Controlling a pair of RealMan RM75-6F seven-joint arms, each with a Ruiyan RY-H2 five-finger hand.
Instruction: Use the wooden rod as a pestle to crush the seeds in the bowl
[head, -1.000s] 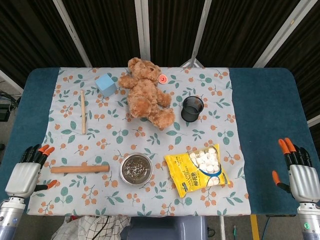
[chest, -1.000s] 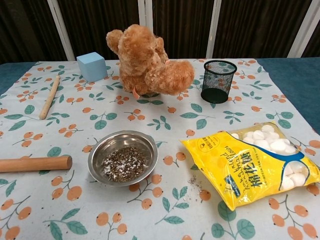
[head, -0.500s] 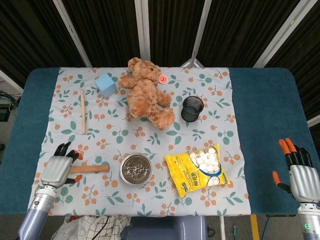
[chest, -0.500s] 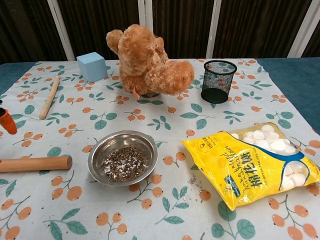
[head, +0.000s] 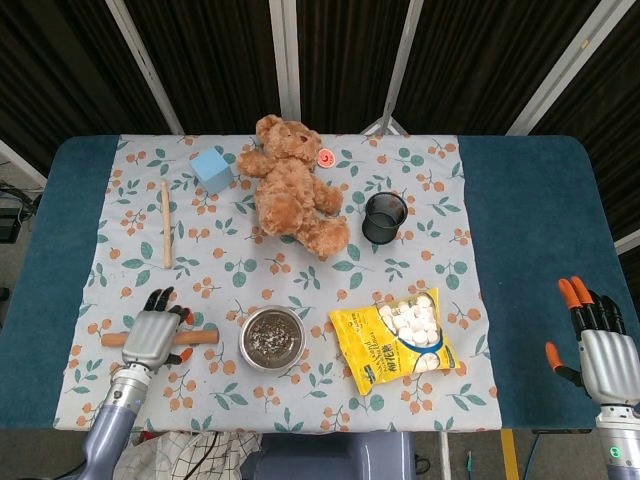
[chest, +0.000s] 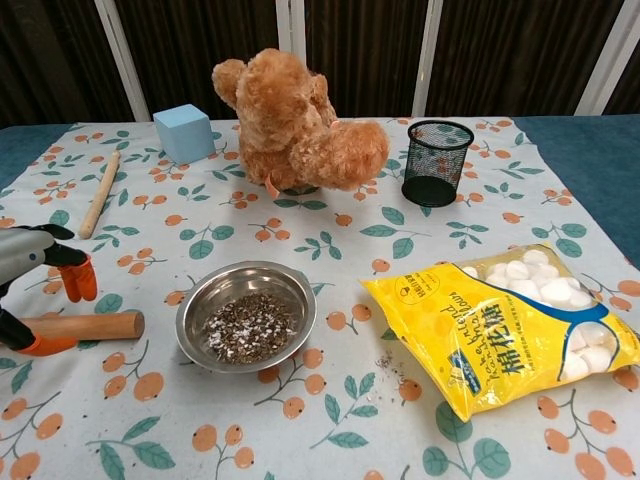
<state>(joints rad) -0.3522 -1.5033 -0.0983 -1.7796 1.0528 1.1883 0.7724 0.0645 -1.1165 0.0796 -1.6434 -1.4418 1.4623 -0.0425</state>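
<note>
Fingers (head: 160, 300) of the left hand (head: 150, 338) spread over the thick wooden rod (head: 200, 337), near the desk's front-left corner, not yet holding it. Just beside it sits the steel bowl (head: 273, 338) of seeds (chest: 247, 330). The reach is under way; next comes closing around the rod. The right hand (head: 600, 350) hangs open, empty, off the front-right corner.

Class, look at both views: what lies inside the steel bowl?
The steel bowl holds a heap of dark and pale seeds. The bowl's floor beneath the heap is covered.

Head view overhead; chest view low, nearer.
</note>
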